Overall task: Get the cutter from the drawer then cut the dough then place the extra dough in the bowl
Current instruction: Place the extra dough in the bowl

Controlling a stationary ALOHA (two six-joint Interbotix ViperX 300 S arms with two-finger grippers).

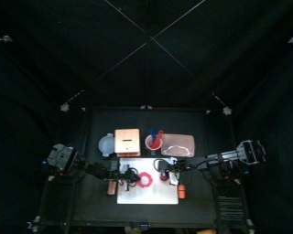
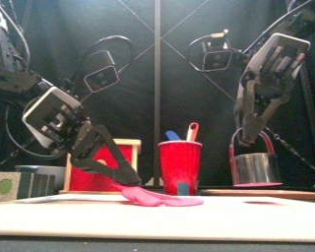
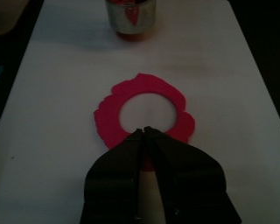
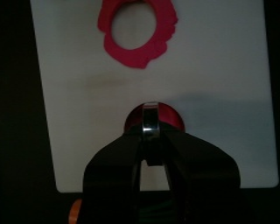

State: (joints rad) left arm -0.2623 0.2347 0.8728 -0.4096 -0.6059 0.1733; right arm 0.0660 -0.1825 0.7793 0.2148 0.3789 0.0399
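Observation:
A pink-red dough ring (image 3: 108,118) lies on the white cutting board (image 3: 60,79). My left gripper (image 3: 146,132) is down at the ring's near rim, its jaws shut on that edge; the front view shows its tips at the dough ring (image 2: 163,200). My right gripper (image 2: 248,138) holds the round metal cutter (image 2: 256,167) by its wire handle, to the right of the ring and just over the board. In the right wrist view something red (image 4: 154,118) shows inside the cutter under the right gripper (image 4: 152,131). The top view shows the ring (image 1: 149,178) between both grippers.
Behind the board stand the blue-grey bowl (image 1: 107,144), the wooden box with a red front (image 1: 127,140), a red cup with toy knives (image 2: 180,165) and the pink tray (image 1: 178,143). Bare board (image 1: 149,196) lies in front of the ring.

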